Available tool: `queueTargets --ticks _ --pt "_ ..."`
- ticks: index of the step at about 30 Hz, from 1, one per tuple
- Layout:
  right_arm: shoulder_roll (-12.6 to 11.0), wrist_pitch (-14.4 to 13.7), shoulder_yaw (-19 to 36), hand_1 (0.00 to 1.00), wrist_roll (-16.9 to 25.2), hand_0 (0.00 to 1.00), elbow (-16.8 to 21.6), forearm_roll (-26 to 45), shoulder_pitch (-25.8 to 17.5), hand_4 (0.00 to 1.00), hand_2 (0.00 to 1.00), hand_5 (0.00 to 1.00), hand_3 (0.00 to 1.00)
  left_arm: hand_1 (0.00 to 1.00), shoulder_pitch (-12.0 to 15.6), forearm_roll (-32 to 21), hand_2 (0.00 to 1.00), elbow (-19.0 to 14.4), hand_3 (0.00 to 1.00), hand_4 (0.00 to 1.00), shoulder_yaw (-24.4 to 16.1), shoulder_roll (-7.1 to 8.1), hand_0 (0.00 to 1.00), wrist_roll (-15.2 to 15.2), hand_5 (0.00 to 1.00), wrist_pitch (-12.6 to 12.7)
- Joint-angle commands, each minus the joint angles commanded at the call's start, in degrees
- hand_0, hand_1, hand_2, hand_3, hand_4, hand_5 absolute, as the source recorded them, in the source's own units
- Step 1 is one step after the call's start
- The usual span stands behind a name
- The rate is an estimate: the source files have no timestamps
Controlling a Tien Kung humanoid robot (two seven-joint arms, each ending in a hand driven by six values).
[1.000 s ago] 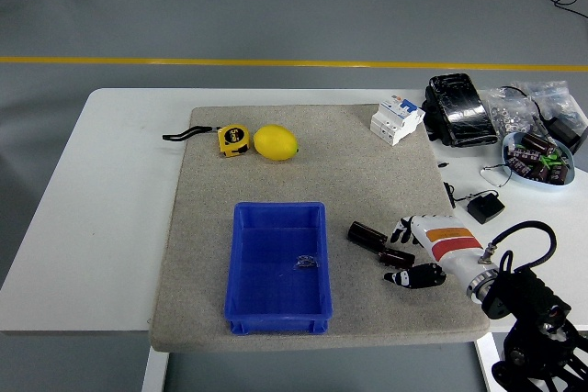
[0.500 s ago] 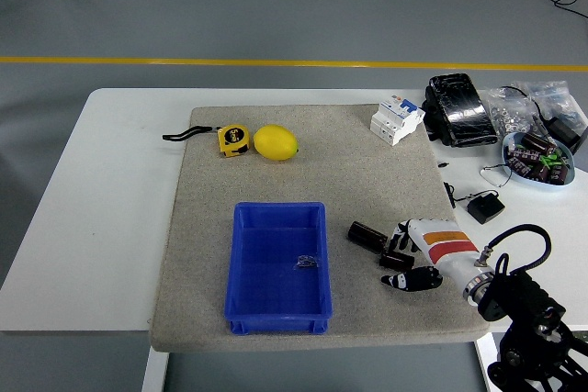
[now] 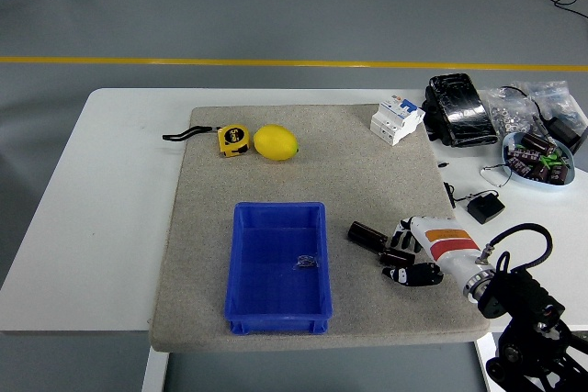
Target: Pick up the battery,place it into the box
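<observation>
A dark cylindrical battery (image 3: 367,234) lies on the grey mat (image 3: 303,162), just right of the blue box (image 3: 278,207). My right hand (image 3: 404,262) rests on the mat at the battery's right end. Its black fingers (image 3: 395,253) are partly curled and touch that end, with the thumb (image 3: 415,274) apart below them. The hand is open and holds nothing; the battery stays flat on the mat. The box holds only a small dark bit (image 3: 308,263). My left arm is out of view.
A yellow tape measure (image 3: 233,139) and a lemon (image 3: 275,142) lie at the mat's far left. A white breaker (image 3: 396,119), a black pack (image 3: 458,109), a bowl of parts (image 3: 538,159) and a black adapter (image 3: 484,207) stand to the right.
My right hand has shifted slightly left and down toward the battery, the thumb drawing a little closer to the fingers. The battery has not moved.
</observation>
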Motion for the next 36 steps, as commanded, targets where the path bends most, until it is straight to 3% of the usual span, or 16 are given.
queueTargets --ticks 2,7,8,36 --pt "0.0 -0.3 -0.1 0.391 0.0 0.232 -0.2 0.0 0.0 0.843 0.469 0.326 0.486 0.695 0.0 0.0 0.736 0.0 0.677 0.7 0.0 -0.02 0.725 0.0 0.677 0.0" --pt "0.0 -0.8 -0.4 0.391 0.0 0.232 -0.6 -0.1 0.1 0.843 0.469 0.326 0.486 0.695 0.1 0.2 0.736 -0.1 0.677 0.7 -0.1 -0.06 0.725 0.0 0.677 -0.2" --pt "0.0 -0.9 -0.5 0.369 0.0 0.216 -0.6 -0.1 0.1 0.802 0.457 0.298 0.483 0.698 0.1 0.2 0.737 -0.1 0.677 0.7 -0.1 -0.05 0.725 0.0 0.676 -0.2" --pt "-0.8 -1.4 0.5 0.34 0.0 0.172 1.1 -0.8 0.2 0.801 0.444 0.283 0.483 0.697 -0.3 0.4 0.739 -0.1 0.674 0.7 0.0 0.0 0.725 0.0 0.673 -0.1"
